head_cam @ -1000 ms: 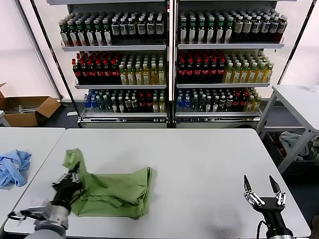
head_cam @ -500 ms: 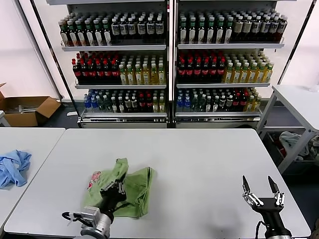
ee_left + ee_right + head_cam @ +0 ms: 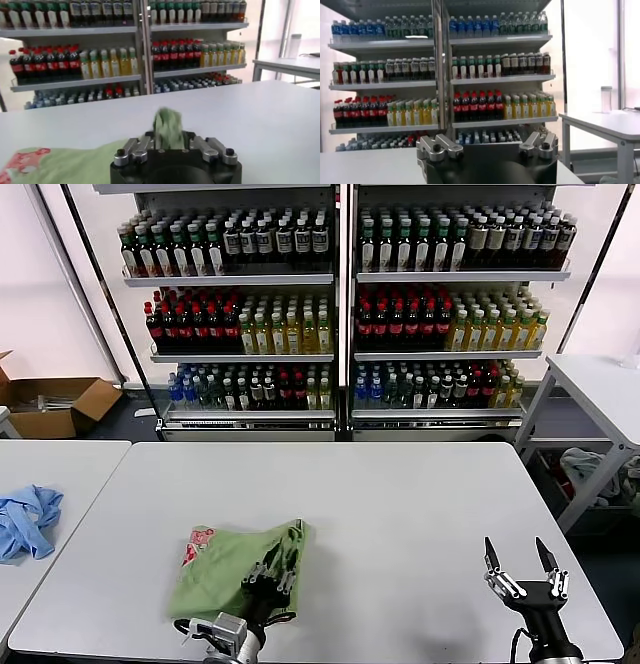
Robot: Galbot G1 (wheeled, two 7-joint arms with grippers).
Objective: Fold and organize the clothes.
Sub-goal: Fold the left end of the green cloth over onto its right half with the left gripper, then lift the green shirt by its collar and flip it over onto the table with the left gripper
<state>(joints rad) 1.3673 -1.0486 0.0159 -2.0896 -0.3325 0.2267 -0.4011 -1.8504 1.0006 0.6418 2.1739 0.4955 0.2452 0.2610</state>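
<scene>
no readable text, bottle labels too small

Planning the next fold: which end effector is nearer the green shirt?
Left. The left end effector is over the green shirt; the right end effector hangs far off at the table's right corner.

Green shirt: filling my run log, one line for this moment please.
green shirt: on table | left end effector: over shirt | right end effector: open, idle

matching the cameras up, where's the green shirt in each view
Head view: green shirt lies on the white table's near left part, under the left pincer.
Left wrist view: bottom left and centre, a fold standing between the fingers.
Right wrist view: not in it.
Shared landmark: the bottle shelves.
</scene>
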